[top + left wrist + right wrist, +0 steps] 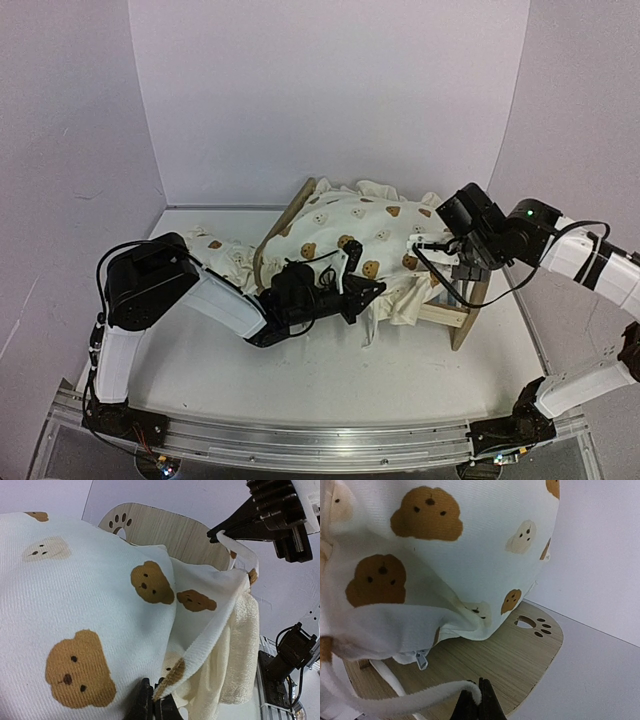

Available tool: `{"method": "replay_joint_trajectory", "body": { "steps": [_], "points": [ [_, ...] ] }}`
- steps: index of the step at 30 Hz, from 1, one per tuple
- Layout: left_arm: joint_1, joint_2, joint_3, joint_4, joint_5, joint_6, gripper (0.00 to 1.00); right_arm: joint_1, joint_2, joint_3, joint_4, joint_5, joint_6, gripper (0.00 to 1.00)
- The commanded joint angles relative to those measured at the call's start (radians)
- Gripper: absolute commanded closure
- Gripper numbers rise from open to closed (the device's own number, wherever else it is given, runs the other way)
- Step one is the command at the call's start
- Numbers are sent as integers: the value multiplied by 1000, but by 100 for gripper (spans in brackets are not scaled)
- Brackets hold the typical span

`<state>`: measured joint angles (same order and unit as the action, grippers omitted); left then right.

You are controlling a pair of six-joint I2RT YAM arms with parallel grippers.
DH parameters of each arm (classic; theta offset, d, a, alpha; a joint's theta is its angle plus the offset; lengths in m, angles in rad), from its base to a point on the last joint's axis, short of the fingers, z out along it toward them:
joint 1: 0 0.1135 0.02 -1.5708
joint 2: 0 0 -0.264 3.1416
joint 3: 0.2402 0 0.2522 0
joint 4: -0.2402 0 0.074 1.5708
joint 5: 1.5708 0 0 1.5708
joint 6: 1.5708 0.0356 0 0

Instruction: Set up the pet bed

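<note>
A small light-wood pet bed point(465, 322) with a rounded headboard point(150, 527) bearing a paw-print cutout stands at mid-table point(300, 390), at 12 o'clock from the two arm bases. It is largely covered by a large cream bear-print ruffled cushion point(350, 225). From above, the headboard edges out at the cushion's 10 o'clock side, and a bare wooden leg and rail show at 4 o'clock.

The left gripper point(366, 290) meets the cushion at its 6 o'clock edge. Its wrist camera shows the dark fingers point(145, 702) pressed together with the fabric's seamed edge pinched between them.

The right gripper point(428, 245) sits at the cushion's 3 o'clock side. Its fingers are closed tight on a white fabric tie point(241, 546) that runs from the cushion's corner.

In the right wrist view the cushion drapes over the headboard, covering part of it, and a small zipper pull point(422, 660) dangles beneath.

More cream bear-print fabric point(215, 250) lies on the table at the bed's 9 o'clock. Whether it is a separate piece cannot be told.
</note>
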<state>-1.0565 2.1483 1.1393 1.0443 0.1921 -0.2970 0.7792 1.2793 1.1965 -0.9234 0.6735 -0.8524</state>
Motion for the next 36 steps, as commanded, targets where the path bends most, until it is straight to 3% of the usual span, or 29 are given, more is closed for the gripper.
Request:
{"method": "replay_joint_trajectory", "body": {
  "steps": [1,5,9,13,19,27,30,36],
  "points": [
    [7,-14,3,27,24,-4,100,-6,-43,1,44,-17,68,100],
    [7,-22,7,27,27,-4,100,-7,-23,-60,36,-60,247,100],
    [7,-54,-6,27,38,-4,100,-8,55,-37,46,-7,654,100],
    [7,-96,-22,25,49,2,100,-8,124,-4,-87,17,1128,100],
    [6,-87,0,26,76,-27,100,-37,166,-57,-207,170,1506,100],
    [-6,-42,49,25,139,-41,100,-97,292,-30,-36,357,1405,100],
    [-10,-22,59,25,148,-44,100,-98,307,-36,14,205,1293,90],
    [-10,26,73,25,156,-38,100,-94,155,-4,-159,-203,1340,56]
  ]
}}
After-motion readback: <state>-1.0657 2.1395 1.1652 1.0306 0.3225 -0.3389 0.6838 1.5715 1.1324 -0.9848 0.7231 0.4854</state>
